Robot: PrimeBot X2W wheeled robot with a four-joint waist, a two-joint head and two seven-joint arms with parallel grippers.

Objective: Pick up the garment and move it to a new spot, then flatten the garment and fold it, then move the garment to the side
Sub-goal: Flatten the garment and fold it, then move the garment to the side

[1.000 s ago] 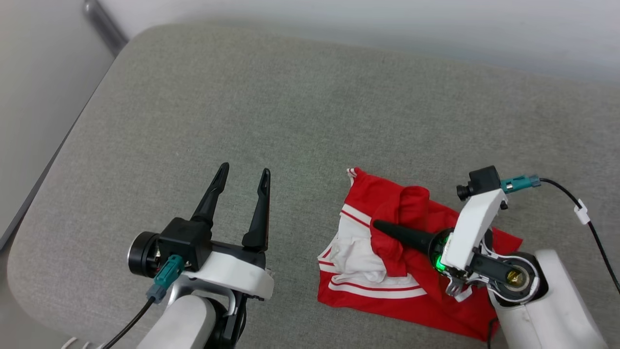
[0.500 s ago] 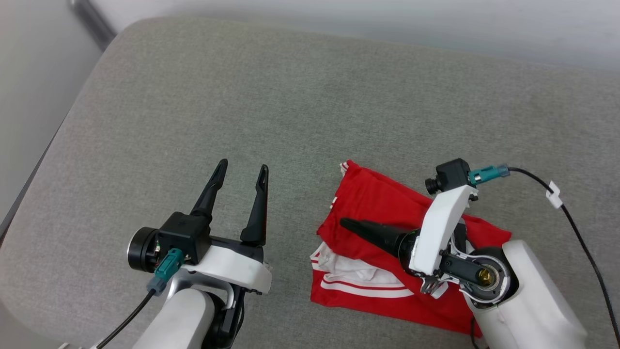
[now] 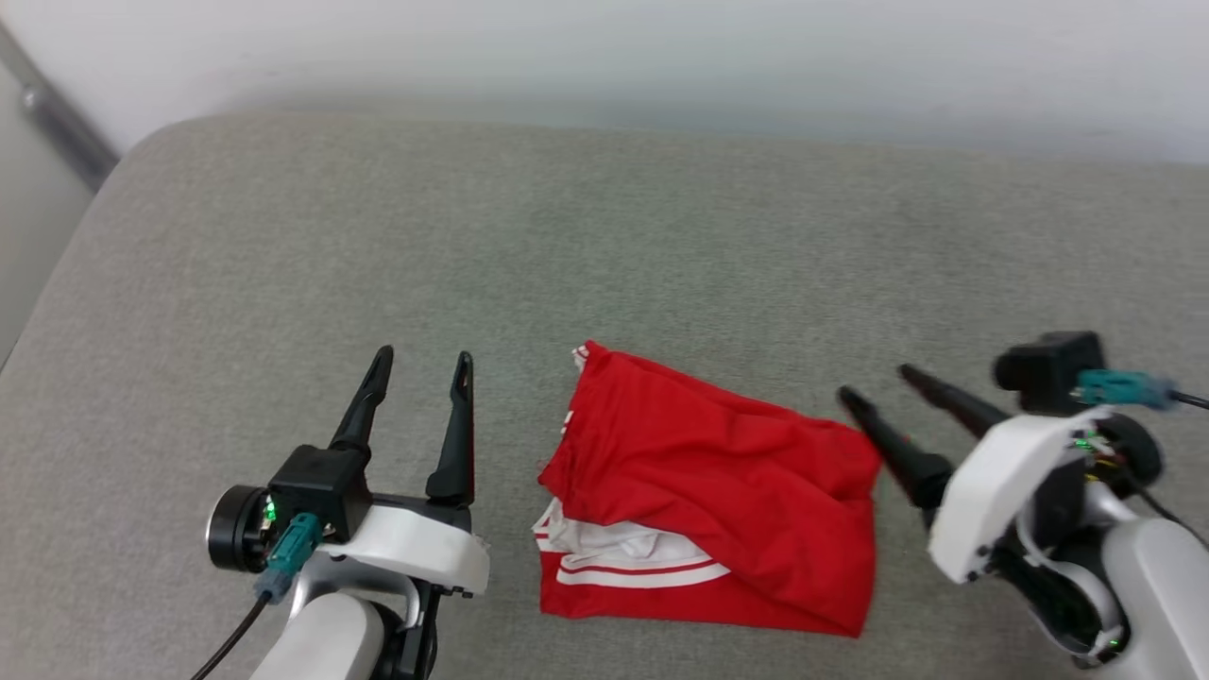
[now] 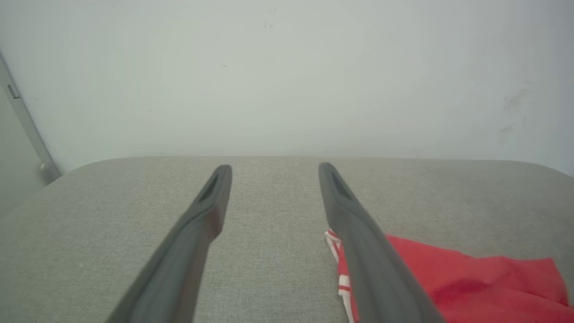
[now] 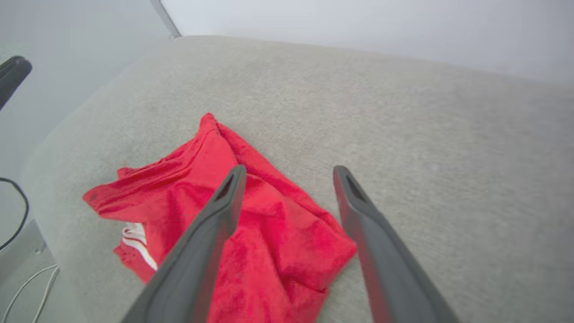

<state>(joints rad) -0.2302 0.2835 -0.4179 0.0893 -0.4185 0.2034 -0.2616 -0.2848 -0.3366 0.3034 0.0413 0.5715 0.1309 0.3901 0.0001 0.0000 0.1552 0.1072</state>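
Note:
The garment (image 3: 708, 491) lies folded into a rough red rectangle on the grey cushion, a white sleeve with red stripes peeking out at its near-left corner; its lettering is hidden. The left wrist view catches its striped edge and red cloth (image 4: 471, 278) at the lower right. My left gripper (image 3: 420, 364) is open and empty, left of the garment. My right gripper (image 3: 878, 382) is open and empty too, just off the garment's right edge. In the right wrist view the garment (image 5: 269, 233) lies under and left of my right gripper (image 5: 289, 169).
The grey fabric cushion (image 3: 604, 246) runs back to a pale wall (image 3: 661, 57). Its rounded left edge drops off near a grey metal bar (image 3: 57, 123). A black cable (image 3: 1192, 401) trails from the right wrist.
The right gripper let go of the red cloth, drew back to the right and opened. The garment now lies flatter, its red layer folded over. The head camera shifted, so the whole scene moved.

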